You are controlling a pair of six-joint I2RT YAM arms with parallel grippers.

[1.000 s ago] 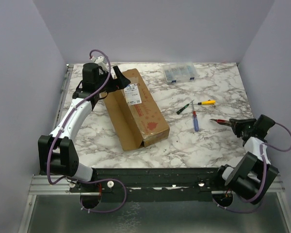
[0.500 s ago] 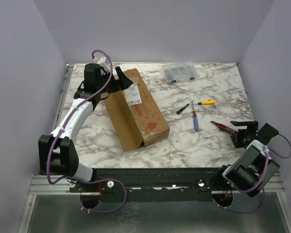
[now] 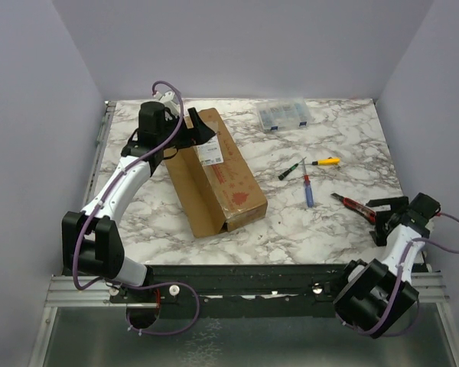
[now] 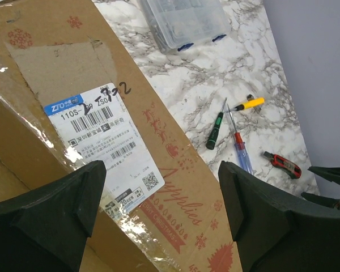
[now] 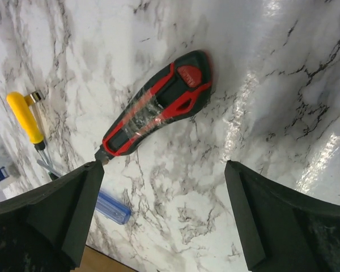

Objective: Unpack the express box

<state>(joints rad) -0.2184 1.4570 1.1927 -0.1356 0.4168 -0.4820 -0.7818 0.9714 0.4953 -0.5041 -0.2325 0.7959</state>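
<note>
The marble bench (image 3: pixel 329 229) fills the overhead view, with pale walls at 9, 12 and 3 o'clock and a metal rail along the 6 o'clock edge.

The express box (image 3: pixel 214 172) lies flat, left of centre, its long axis running from about 11 o'clock to 5 o'clock. It is a long, narrow brown carton. A white label with a blue strip, barcodes and black handwriting sits near its far end. Red script and snowflake printing cover the near half, and glossy tape crosses the top. Its far end comes near the 12 o'clock edge, while its near end stops well short of the 6 o'clock edge. Bare marble lies open toward 9 o'clock and in a broad strip at 3 o'clock, between the carton and the tools.

The left arm reaches from 7 o'clock up to the box's far end. The left claw (image 4: pixel 158 170) hangs over the label with its jaws spread wide, grasping nothing. Whether the fingers touch the cardboard I cannot tell.

A clear organiser case (image 3: pixel 284 115) sits at 1 o'clock by the back edge.

Three screwdrivers, green (image 3: pixel 291 170), yellow (image 3: pixel 325 161) and blue (image 3: pixel 308 191), lie together at 3 o'clock.

A red-and-black utility knife (image 5: pixel 158 110) lies flat at 4 o'clock. The right claw (image 5: pixel 163 170) is just beside it, jaws wide apart and holding nothing.
</note>
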